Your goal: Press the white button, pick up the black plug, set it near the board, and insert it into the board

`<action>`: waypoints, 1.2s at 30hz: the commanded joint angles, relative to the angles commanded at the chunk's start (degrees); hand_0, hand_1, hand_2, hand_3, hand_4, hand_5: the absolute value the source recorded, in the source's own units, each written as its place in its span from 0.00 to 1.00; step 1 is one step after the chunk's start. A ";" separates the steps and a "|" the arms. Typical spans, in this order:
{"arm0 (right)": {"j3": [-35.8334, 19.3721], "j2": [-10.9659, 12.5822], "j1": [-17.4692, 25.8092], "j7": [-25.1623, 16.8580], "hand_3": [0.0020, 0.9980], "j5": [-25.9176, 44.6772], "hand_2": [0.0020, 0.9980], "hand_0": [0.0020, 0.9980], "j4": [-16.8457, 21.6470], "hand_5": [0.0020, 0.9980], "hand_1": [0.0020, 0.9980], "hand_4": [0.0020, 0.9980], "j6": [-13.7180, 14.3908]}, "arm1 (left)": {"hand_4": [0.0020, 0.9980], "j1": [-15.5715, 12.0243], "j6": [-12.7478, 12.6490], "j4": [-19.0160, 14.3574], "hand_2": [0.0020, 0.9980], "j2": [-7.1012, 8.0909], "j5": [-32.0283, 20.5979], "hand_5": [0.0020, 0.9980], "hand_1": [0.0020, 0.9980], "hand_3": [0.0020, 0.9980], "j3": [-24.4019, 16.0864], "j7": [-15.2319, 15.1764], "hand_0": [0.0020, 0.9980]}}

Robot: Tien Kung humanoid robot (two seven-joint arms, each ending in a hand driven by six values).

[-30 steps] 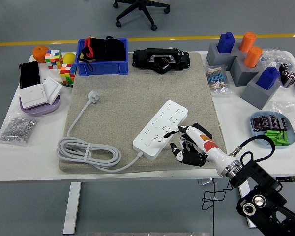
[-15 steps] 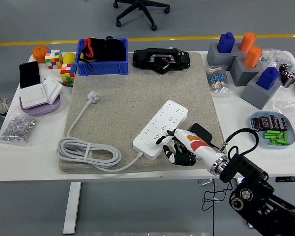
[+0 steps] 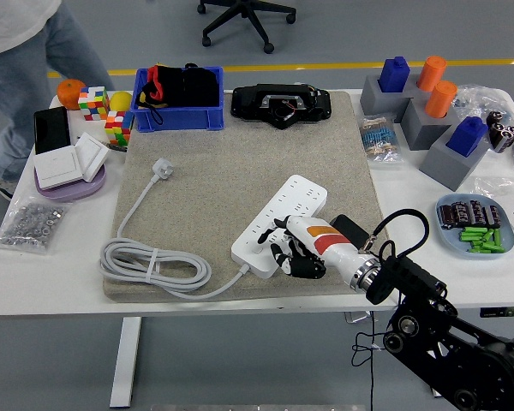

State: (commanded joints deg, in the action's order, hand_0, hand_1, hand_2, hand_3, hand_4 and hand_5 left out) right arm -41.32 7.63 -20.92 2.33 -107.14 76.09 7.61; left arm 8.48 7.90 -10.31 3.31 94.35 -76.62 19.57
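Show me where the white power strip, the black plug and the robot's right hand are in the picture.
white power strip [image 3: 287,203]: head view, on its upper far half, among the sockets.
black plug [image 3: 349,229]: head view, on its flat black top, right of the wrist.
right hand [image 3: 296,248]: head view, on the middle of the hand, over the strip's near end.

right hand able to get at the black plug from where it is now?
Probably yes. The plug lies on the mat just beside the right hand, which sits over the power strip; only the hand's own wrist partly covers it.
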 joint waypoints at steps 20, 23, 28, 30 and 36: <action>4.34 -1.27 -3.88 -0.67 0.58 0.04 0.07 0.00 -7.03 0.00 0.00 0.40 0.41 | 0.56 0.01 0.07 0.00 0.65 0.21 0.31 0.19 0.67 0.65 -0.09 0.06 0.70; 4.55 -1.30 -4.02 -0.70 0.58 0.02 0.07 0.00 -7.38 0.00 0.00 0.40 0.43 | 0.56 0.07 0.09 0.00 0.65 0.21 0.14 0.19 0.67 0.65 0.11 0.02 0.70; 4.85 -1.28 -4.09 -0.77 0.58 0.00 0.07 0.00 -7.73 0.00 0.00 0.40 0.46 | 0.56 0.05 0.09 0.00 0.65 0.21 0.16 0.19 0.67 0.65 0.10 0.03 0.70; 5.08 -1.23 -4.11 -0.78 0.58 0.03 0.07 0.00 -7.88 0.00 0.00 0.40 0.45 | 0.56 0.00 0.10 0.00 0.65 0.23 0.26 0.19 0.67 0.65 0.02 0.05 0.70; 5.49 -1.11 -4.01 -0.79 0.58 0.09 0.07 0.00 -8.03 0.00 0.00 0.40 0.45 | 0.56 -0.06 0.10 0.00 0.65 0.20 0.28 0.19 0.67 0.65 -0.03 0.07 0.70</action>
State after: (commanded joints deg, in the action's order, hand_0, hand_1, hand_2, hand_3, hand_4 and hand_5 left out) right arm -35.83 6.52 -24.93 1.54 -107.05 68.06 8.07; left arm 8.42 8.00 -10.31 3.52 94.63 -76.65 19.64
